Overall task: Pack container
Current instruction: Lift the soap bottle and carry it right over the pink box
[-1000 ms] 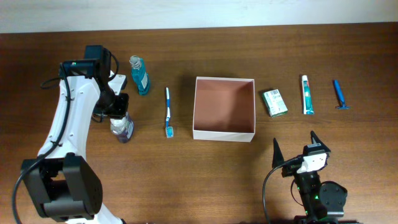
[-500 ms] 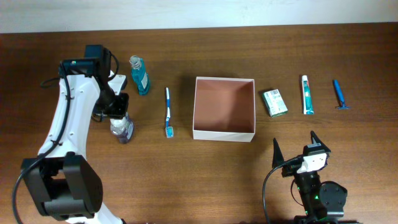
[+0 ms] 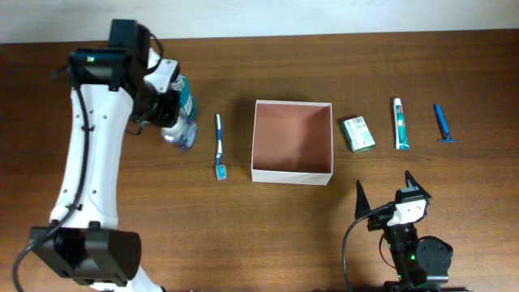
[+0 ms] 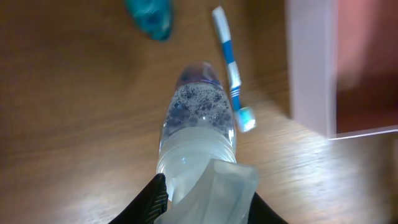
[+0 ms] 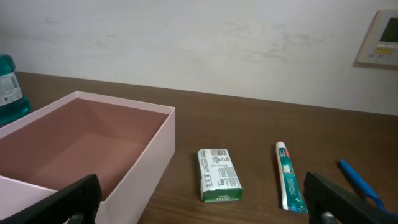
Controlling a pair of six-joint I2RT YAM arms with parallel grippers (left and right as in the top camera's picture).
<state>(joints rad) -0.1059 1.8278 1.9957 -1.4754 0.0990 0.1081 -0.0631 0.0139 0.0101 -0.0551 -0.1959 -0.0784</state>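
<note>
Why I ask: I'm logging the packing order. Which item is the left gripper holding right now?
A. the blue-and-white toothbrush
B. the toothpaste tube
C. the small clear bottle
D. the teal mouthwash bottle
C: the left wrist view shows the left gripper closed around the neck of the small clear bottle, with nothing else between its fingers.

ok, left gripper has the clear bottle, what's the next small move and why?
Probably carry the clear bottle to the right, over the toothbrush, until it is above the container. The left gripper is shut on the bottle, the container lies open-topped and empty just beyond the toothbrush, and nothing else stands between them.
</note>
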